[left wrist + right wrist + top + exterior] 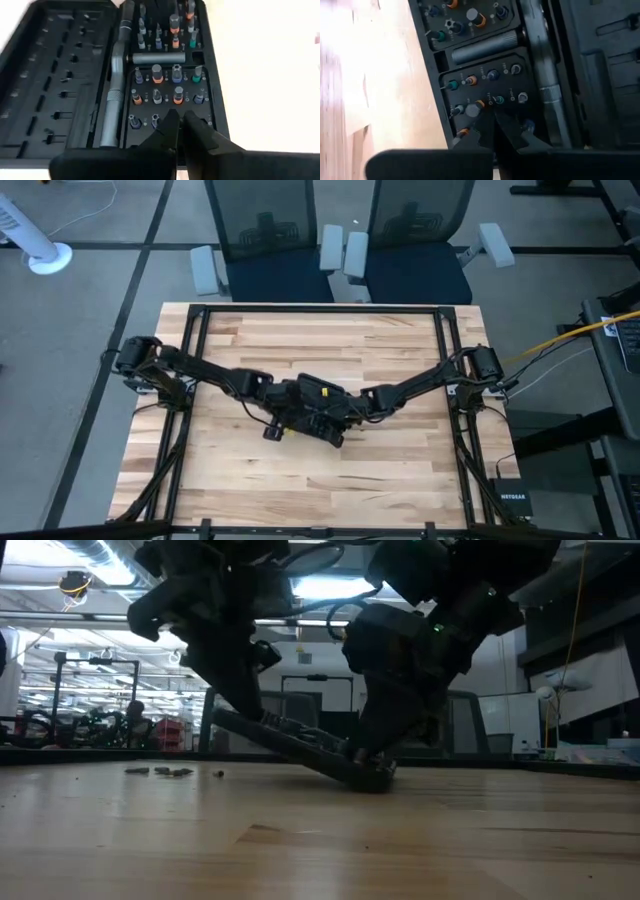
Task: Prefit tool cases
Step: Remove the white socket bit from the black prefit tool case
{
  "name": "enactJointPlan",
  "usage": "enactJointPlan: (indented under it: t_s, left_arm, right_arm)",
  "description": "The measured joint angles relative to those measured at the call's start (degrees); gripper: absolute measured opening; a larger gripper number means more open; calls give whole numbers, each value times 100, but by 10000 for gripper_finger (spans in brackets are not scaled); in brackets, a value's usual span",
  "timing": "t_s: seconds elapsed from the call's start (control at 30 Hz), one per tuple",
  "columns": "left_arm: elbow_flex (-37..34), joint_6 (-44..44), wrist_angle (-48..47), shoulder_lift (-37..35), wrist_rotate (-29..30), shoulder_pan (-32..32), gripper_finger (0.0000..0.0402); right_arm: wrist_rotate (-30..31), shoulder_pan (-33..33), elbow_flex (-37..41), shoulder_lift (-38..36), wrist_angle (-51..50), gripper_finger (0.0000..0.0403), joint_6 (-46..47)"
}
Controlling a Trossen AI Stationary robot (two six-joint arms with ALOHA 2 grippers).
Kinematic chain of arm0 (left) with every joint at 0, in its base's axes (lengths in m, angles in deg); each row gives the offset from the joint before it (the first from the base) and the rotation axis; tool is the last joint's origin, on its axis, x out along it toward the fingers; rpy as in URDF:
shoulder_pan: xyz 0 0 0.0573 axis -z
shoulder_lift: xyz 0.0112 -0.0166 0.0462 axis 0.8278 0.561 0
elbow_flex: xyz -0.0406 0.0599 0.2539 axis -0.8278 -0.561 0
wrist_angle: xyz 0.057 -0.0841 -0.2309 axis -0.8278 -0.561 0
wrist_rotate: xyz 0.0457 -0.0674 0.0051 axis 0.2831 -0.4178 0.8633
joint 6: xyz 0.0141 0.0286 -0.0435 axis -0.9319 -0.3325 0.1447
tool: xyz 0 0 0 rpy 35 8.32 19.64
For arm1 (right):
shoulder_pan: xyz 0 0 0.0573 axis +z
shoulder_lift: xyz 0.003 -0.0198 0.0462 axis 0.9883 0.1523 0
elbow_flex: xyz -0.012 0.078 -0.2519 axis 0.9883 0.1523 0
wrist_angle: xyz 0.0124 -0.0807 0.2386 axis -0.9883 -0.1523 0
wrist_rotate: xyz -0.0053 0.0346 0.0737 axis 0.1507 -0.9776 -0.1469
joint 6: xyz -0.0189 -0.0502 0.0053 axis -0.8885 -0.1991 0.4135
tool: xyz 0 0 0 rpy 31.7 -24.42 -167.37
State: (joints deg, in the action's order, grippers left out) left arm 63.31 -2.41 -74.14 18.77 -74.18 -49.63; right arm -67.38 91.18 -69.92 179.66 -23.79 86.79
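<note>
The black tool case [150,75] lies open in the middle of the table [400,470], under both grippers [318,425]. One half holds a grid of colour-collared bits [167,95] and a grey driver handle [112,100]. The other half [50,85] has bare slots. In the low view the case [300,745] is tilted, its left end [222,720] raised and its right end [372,778] on the table. My left gripper [181,119] stands over the bit tray's raised end, fingers almost together. My right gripper [493,120] stands at the low end, fingers also close. My left gripper comes down from above onto the bit tray [172,131] near the case's raised end [258,716]. Its fingertips [170,117] are closed among the bits; whether they pinch a bit or a rib stays hidden by the fingers. That end hangs clear of the table. My right gripper reaches down from above, its shut fingertips [502,120] on the bit tray [480,112] near the case's low end. That end [372,778] rests on the table. Whether anything is pinched between the fingers I cannot tell.
Several tiny loose bits [170,771] lie on the table to the left of the case. A black NETGEAR box [512,502] sits off the table's near right corner. Two office chairs [340,240] stand behind the far edge. Bare wood [300,490] lies toward the near edge.
</note>
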Motion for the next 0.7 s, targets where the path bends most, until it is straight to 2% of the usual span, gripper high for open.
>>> enactJointPlan:
  t_s: [0.17,0.43,0.7]
  left_arm:
    - [0,-68,51,145,-10,-33,1]
    - [-2,295,461,676,-22,-24,0]
    - [13,849,1555,1122,3,-39,0]
  right_arm:
    - [4,-3,-2,0,-36,0,-9]
    - [-94,-1,30,-142,-21,0,-86]
    - [-116,-29,22,-341,189,0,-144]
